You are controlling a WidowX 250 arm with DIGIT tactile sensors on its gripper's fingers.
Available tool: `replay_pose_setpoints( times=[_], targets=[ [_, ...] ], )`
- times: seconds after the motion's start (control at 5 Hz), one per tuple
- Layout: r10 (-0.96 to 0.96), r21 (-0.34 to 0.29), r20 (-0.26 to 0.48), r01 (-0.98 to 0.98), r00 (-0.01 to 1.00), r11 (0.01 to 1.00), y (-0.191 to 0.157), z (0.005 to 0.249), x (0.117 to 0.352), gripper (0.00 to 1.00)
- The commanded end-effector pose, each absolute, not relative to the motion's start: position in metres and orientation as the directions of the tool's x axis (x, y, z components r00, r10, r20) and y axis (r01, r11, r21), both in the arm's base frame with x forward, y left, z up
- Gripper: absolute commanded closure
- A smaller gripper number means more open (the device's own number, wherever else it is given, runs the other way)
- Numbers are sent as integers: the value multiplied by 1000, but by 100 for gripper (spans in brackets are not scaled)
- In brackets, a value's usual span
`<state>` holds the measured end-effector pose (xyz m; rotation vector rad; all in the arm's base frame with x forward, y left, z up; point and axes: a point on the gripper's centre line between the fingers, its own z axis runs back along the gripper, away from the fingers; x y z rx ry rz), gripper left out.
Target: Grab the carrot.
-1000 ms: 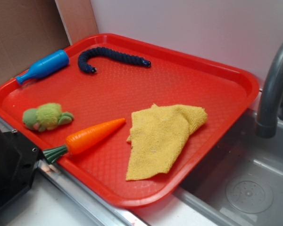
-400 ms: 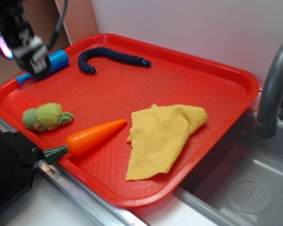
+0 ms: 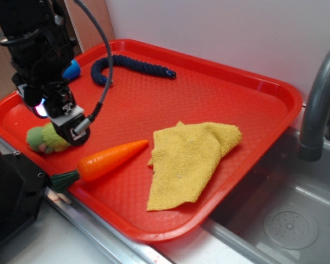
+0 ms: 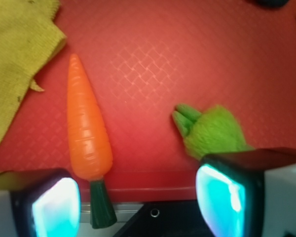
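The glossy orange plastic carrot [image 3: 106, 160] [image 4: 87, 134] is seen lying flat near the front edge of the red plastic tray [image 3: 231, 77], green stem outward. The black gripper [image 3: 66, 124] [image 4: 138, 202] is held above the fuzzy green plush toy [image 3: 47, 138] [image 4: 213, 132], fingers spread wide, nothing grasped.

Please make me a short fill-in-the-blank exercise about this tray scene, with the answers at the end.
1. The carrot has a dark ____ stem end.
2. The yellow cloth lies on the ____ tray.
3. The carrot's stem end sticks out over the tray's ____.
4. The gripper hangs with its jaws ____.

Answers: green; red; edge; open
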<state>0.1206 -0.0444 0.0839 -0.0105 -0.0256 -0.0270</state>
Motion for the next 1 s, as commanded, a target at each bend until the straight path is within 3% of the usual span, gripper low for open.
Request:
replay_pose_setpoints(
  times=[0.0,0.2,0.4,0.6,0.8],
  targets=[
    [-33,-68,100,40,994,997,-47,64,122,0],
    [-8,-132,112,22,994,991,-62,22,123,0],
    [-32,-145,81,43,996,988,-74,4,128,0],
    [-24,-157,79,36,997,987,-75,4,130,100],
    [-47,-136,75,57,996,989,-68,25,136,100]
  ],
)
